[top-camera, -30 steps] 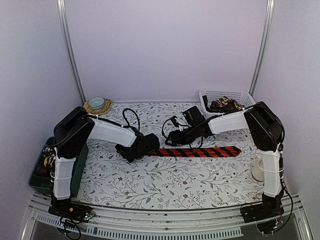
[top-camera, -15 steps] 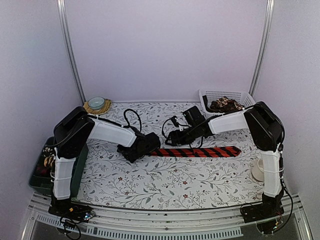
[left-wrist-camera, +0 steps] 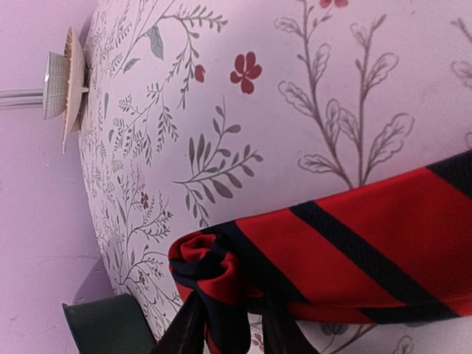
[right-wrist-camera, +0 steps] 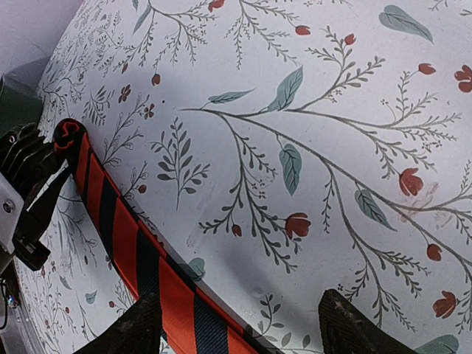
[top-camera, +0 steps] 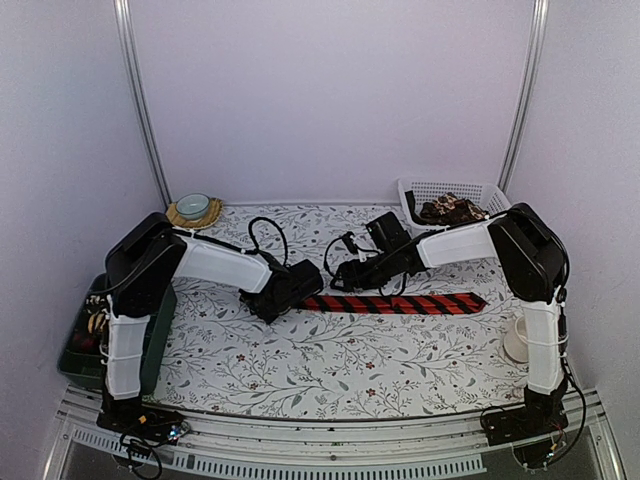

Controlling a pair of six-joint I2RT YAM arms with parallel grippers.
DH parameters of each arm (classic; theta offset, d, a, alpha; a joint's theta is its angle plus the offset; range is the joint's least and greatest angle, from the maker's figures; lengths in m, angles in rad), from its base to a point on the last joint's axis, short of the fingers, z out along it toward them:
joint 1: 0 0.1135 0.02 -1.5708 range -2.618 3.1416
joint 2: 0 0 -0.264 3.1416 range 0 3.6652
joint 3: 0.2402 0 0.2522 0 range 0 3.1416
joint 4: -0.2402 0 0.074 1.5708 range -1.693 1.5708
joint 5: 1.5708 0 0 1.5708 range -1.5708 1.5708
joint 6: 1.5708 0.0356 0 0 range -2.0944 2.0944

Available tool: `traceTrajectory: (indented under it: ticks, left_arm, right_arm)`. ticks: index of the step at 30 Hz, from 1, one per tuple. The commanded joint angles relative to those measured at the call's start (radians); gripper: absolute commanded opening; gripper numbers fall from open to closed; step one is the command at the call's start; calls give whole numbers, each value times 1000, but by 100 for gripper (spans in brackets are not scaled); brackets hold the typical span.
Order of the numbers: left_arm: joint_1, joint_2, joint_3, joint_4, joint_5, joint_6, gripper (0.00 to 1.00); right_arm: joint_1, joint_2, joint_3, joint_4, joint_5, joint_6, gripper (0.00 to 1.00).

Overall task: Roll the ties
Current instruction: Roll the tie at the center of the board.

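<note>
Tie point(top-camera: 395, 303): red with black diagonal stripes, lying flat across mid-table on floral cloth point(top-camera: 300, 360), its left end curled into a small coil point(left-wrist-camera: 205, 259). Left gripper point(left-wrist-camera: 234, 333) straddles the coil, fingers point(left-wrist-camera: 184, 333) slightly parted; whether it grips is unclear. Right gripper point(right-wrist-camera: 243, 324) stands wide apart over the strip, holding nothing. The tie's wide tip lies slightly further right than a second ago. Only the wrist views show the coil; overhead, the left gripper hides it.

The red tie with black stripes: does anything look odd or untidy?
The red, black-striped fabric tie ends in a loose, lopsided curl at the left gripper; the rest lies flat. Nothing looks damaged.
</note>
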Motion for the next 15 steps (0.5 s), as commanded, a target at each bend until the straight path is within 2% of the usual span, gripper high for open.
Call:
traceTrajectory:
  ticks: [1, 10, 15]
  left_arm:
    - [-10, -39, -7, 84, 122, 41, 27]
    - [-3, -59, -14, 99, 145, 73, 32]
    - [12, -81, -28, 141, 210, 91, 34]
  right_arm:
    - [-7, -96, -14, -18, -13, 10, 73]
    - [-6, -89, -13, -16, -22, 16, 73]
    - [-7, -88, -13, -16, -25, 18, 73]
